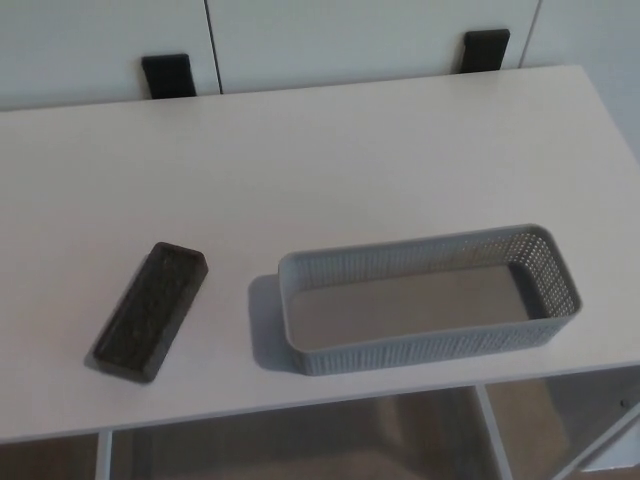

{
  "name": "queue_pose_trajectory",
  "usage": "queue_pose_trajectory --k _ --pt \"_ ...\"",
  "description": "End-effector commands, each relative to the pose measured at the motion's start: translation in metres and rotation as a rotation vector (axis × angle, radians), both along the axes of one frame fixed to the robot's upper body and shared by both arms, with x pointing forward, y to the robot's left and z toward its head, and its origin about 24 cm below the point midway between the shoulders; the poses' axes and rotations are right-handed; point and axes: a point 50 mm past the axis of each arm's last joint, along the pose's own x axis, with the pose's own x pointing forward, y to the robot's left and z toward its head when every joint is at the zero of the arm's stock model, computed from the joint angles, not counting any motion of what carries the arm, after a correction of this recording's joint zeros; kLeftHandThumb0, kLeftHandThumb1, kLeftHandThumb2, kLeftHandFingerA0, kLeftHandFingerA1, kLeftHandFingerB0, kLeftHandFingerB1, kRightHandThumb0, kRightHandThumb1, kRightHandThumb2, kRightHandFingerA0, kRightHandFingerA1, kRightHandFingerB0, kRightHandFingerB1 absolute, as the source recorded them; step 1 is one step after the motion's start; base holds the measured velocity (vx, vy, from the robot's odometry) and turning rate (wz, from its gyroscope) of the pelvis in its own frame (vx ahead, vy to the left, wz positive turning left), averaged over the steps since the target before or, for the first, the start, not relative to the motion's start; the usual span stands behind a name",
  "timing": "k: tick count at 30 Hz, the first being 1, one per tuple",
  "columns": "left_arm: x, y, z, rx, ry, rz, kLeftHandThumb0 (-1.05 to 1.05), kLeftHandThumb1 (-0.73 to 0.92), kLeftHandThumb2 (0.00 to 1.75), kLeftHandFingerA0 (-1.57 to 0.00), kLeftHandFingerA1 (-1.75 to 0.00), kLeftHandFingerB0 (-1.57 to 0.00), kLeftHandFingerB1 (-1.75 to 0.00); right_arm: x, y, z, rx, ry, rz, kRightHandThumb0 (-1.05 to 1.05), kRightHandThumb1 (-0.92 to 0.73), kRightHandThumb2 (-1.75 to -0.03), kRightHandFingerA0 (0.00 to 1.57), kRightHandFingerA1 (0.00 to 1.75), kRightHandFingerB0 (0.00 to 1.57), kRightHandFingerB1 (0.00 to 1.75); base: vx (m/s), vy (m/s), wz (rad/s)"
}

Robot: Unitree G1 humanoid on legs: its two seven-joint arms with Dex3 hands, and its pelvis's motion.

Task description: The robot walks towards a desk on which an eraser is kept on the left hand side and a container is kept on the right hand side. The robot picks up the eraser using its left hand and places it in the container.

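The eraser [148, 311] lies flat on the left part of the surface [320, 170], near the front edge, its long axis running diagonally from the near left to the far right. The container [428, 298], a grey perforated tray, sits to its right, apart from it and also close to the front edge; it looks empty.

Neither the left hand nor the right hand shows in the head view, so the state of their fingers cannot be told, and nothing can be said of either arm's pose.

The step in hand is judged to be the approach and the reach for the eraser. To do it well, the left hand should come in from the left and above, with the fingers spread and turned to span the eraser's short width, across the diagonal and not along it. Closing near the middle of its length would keep it level in the lift. As the eraser sits near the front edge, a downward, not sideways, closing motion would lessen the chance of pushing it off.
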Motion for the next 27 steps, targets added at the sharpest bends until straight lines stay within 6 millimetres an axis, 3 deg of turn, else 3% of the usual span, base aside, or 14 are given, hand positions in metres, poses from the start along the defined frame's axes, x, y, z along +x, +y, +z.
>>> queue_pose_trajectory --k 1,4,8,9,10,11,12,13,15,18,23,24,25,27 --pt "0.001 -0.009 0.008 0.021 -0.067 -0.166 -0.23 0.56 0.57 -0.52 -0.39 -0.38 -0.33 0.001 -0.005 0.002 -0.011 0.001 0.005 -0.24 -0.53 -0.95 0.37 0.61 0.14 0.49 0.0 0.0 0.0" --pt "-0.005 -0.049 0.023 -0.039 -0.156 -0.389 -0.36 0.45 0.66 -0.45 -0.44 -0.37 -0.41 -0.001 -0.004 0.001 -0.02 0.014 0.018 -0.24 -0.53 -0.95 0.36 0.61 0.14 0.48 0.0 0.0 0.0" --pt "-0.012 -0.09 0.054 -0.186 -0.23 -0.634 -0.33 0.55 0.57 -0.43 -0.35 -0.36 -0.32 -0.002 -0.001 -0.002 -0.002 0.009 0.019 -0.25 -0.53 -0.95 0.36 0.61 0.13 0.48 0.0 0.0 0.0" --pt "-0.013 -0.098 0.064 -0.225 -0.253 -0.682 -0.44 0.44 0.69 -0.38 -0.44 -0.33 -0.42 -0.002 0.0 -0.002 0.008 0.007 0.006 -0.25 -0.52 -0.95 0.37 0.62 0.14 0.49 0.0 0.0 0.0" --pt "-0.013 -0.104 0.074 -0.261 -0.269 -0.721 -0.39 0.53 0.57 -0.43 -0.35 -0.37 -0.33 -0.001 -0.001 -0.003 0.012 0.01 -0.005 -0.29 -0.72 -0.61 0.43 0.49 0.27 0.34 0.0 0.0 0.0" --pt "-0.013 -0.111 0.084 -0.318 -0.283 -0.753 -0.47 0.44 0.71 -0.35 -0.44 -0.31 -0.42 -0.001 -0.001 -0.003 0.011 0.011 -0.01 -0.3 -0.72 -0.62 0.43 0.5 0.27 0.35 0.0 0.0 0.0" --pt "-0.014 -0.114 0.09 -0.348 -0.288 -0.764 -0.44 0.53 0.57 -0.4 -0.36 -0.36 -0.32 -0.001 -0.001 -0.003 0.012 0.013 -0.014 -0.28 -0.71 -0.61 0.43 0.49 0.28 0.34 0.0 0.0 0.0" --pt "-0.018 -0.125 0.112 -0.442 -0.327 -0.819 -0.52 0.44 0.73 -0.35 -0.46 -0.32 -0.43 -0.002 0.0 -0.003 0.015 0.012 -0.014 -0.24 -0.52 -0.94 0.38 0.62 0.16 0.49 0.0 0.0 0.0" --pt "-0.018 -0.131 0.124 -0.489 -0.35 -0.843 -0.5 0.55 0.57 -0.41 -0.37 -0.37 -0.33 -0.001 0.001 -0.003 0.016 0.008 -0.012 -0.24 -0.52 -0.94 0.37 0.61 0.15 0.49 0.0 0.0 0.0" --pt "-0.019 -0.141 0.155 -0.631 -0.443 -0.907 -0.82 0.57 0.64 -0.41 -0.36 -0.36 -0.33 -0.002 0.001 -0.003 0.016 0.008 -0.005 -0.25 -0.52 -0.94 0.39 0.62 0.16 0.49 0.0 0.0 0.0" --pt "-0.019 -0.153 0.214 -0.75 -0.548 -1.039 -0.68 0.72 0.64 -0.44 -0.38 -0.38 -0.34 -0.004 0.001 -0.005 0.013 0.021 0.001 -0.25 -0.52 -0.94 0.38 0.62 0.15 0.49 0.0 0.0 0.0" --pt "-0.019 -0.156 0.228 -0.777 -0.575 -1.075 -0.67 0.65 1.04 -0.4 -0.56 -0.26 -0.47 -0.004 0.001 -0.005 0.011 0.021 0.009 -0.25 -0.52 -0.94 0.38 0.62 0.15 0.49 0.0 0.0 0.0" --pt "-0.018 -0.156 0.239 -0.77 -0.561 -1.099 -0.65 0.82 0.65 -0.43 -0.37 -0.39 -0.35 -0.003 0.002 -0.006 0.006 0.024 0.013 -0.25 -0.52 -0.94 0.38 0.62 0.15 0.49 0.0 0.0 0.0" --pt "-0.017 -0.154 0.25 -0.742 -0.485 -1.149 -0.66 0.91 0.68 -0.38 -0.41 -0.38 -0.34 -0.002 0.003 -0.005 0.004 0.022 0.008 -0.23 -0.52 -0.95 0.39 0.63 0.16 0.49 0.0 0.0 0.0"
